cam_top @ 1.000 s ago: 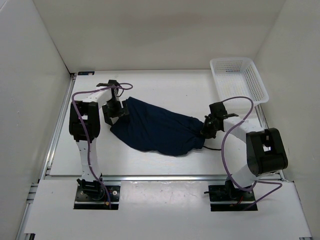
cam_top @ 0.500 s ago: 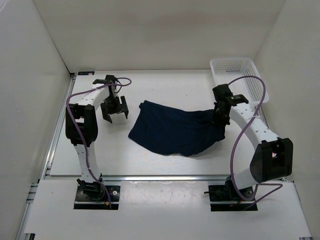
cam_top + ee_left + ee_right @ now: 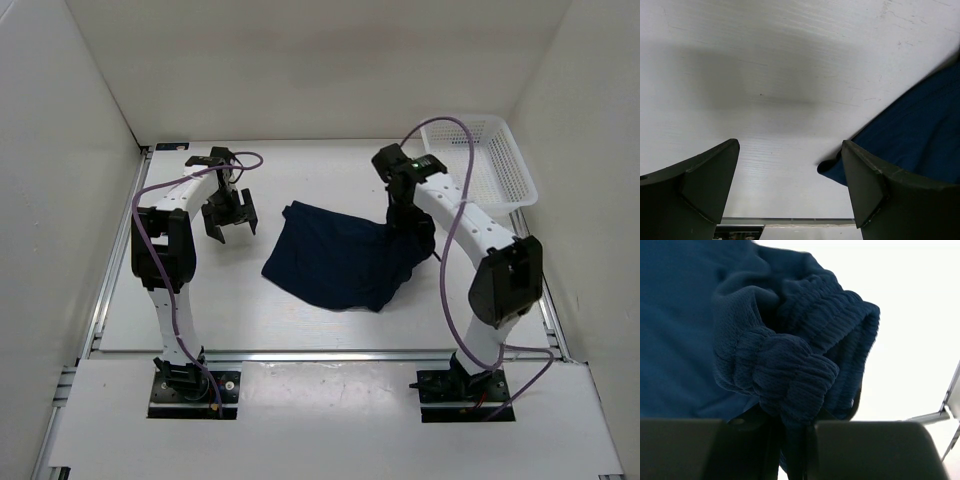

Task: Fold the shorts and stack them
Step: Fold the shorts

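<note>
Gripping shorts (image 3: 335, 262) by bunched waistband (image 3: 800, 372): right claw (image 3: 790, 440).
Left claw (image 3: 790, 182) spread wide beside shorts' edge, over white counter (image 3: 765, 60).

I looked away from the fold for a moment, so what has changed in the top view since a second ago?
The right gripper, shut on the waistband end of the shorts, lifted that end and swung it away and leftward over the cloth. The shorts slid right and bunched narrower. The left gripper rose from their left end and stands open beside it. The white basket stayed put.
</note>
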You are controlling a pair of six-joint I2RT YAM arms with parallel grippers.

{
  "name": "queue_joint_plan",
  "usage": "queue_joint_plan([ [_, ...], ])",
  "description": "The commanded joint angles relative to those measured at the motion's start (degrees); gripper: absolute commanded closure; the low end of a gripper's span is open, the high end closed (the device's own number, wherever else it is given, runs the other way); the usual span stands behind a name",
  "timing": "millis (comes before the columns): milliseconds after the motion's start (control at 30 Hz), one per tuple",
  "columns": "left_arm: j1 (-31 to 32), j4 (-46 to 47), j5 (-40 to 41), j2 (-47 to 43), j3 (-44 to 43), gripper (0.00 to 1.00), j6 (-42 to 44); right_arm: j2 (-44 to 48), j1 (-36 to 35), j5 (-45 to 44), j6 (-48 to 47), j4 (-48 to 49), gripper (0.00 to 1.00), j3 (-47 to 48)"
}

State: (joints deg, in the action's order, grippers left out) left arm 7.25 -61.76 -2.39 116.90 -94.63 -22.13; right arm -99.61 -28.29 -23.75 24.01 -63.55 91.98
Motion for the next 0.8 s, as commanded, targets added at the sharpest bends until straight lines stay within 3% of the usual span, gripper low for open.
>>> queue_joint_plan([
  [0,0.1,-0.2,-0.2,-1.8,-0.5,0.06,-0.4,-3.6,-3.5,-2.6,0.2,-4.8,1.0,8.5],
  [433,-1.0,-2.3,-0.2,-7.6,2.2,0.06,-5.6,-23.9,-11.8,-0.9,0.8,-13.3,1.0,37.1],
  [767,-1.5,-0.7,-2.7,-11.6,7.0,0.06,-8.6,-37.5,-15.0,8.2,1.3,-13.2,1.0,56.4],
])
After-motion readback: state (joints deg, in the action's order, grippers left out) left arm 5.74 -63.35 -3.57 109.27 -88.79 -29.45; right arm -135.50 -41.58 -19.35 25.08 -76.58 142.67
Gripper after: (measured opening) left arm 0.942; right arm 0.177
